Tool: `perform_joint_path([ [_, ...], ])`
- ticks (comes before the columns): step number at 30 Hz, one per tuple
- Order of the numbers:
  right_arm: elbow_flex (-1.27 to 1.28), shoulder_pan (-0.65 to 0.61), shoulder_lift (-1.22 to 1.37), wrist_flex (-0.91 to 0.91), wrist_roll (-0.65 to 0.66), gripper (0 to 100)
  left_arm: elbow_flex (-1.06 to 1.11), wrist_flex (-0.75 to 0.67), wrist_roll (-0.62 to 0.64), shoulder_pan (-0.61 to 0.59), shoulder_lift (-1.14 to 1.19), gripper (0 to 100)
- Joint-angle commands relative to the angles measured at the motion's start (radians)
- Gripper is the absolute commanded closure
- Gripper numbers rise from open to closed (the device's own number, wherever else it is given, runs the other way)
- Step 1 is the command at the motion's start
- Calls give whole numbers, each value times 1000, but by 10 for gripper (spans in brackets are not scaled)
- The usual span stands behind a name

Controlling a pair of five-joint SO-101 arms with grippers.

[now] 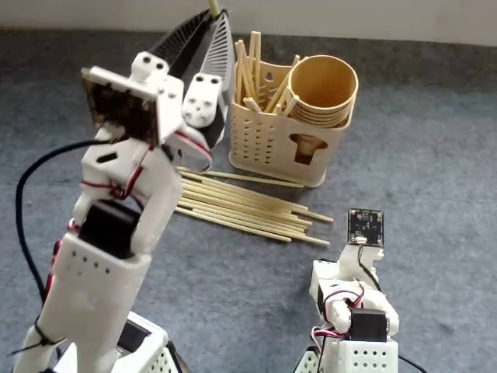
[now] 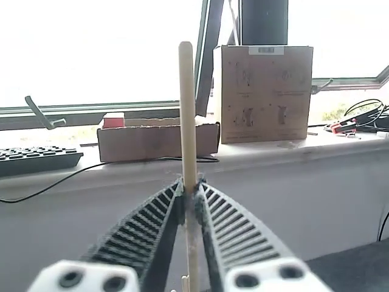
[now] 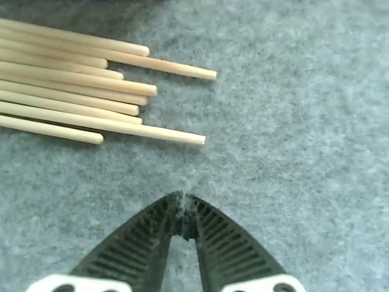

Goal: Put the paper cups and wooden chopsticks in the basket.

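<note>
So, left tool [image 2: 190,185] pinching one chopstick [image 2: 186,103] beside the basket [image 1: 260,148].
Next: swing over, drop it in; right tool [image 3: 182,210] pressed together.

The right gripper [image 3: 182,205] is pointing down at the grey carpet [image 3: 292,121] with its fingertips pressed together, while a bunch of wooden chopsticks [image 3: 73,79] is lying side by side near them.

One basket [image 1: 264,146] upper centre, one nested stack of paper cups [image 1: 340,109], several upright chopsticks [image 1: 248,70] beside them, roughly ten loose chopsticks [image 1: 241,208] mid-frame, one chopstick [image 2: 186,109] in my left gripper [image 2: 191,184].
</note>
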Motion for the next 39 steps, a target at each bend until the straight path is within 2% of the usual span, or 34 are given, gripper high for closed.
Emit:
perform_joint_path([
  [1, 140, 10, -15, 8, 0, 994, -104, -21, 6, 25, 97, 994],
  [7, 140, 10, -15, 8, 0, 994, -104, -20, 6, 25, 186, 991],
  [12, 140, 10, -15, 8, 0, 994, -104, -18, 6, 19, 225, 899],
  [27, 140, 10, -15, 8, 0, 994, -114, -14, -5, 19, 243, 926],
  [32, 140, 10, -15, 8, 0, 994, -145, 89, -71, 25, 243, 929],
  [39, 140, 10, -15, 8, 0, 994, -234, 430, -75, 15, 242, 928],
])
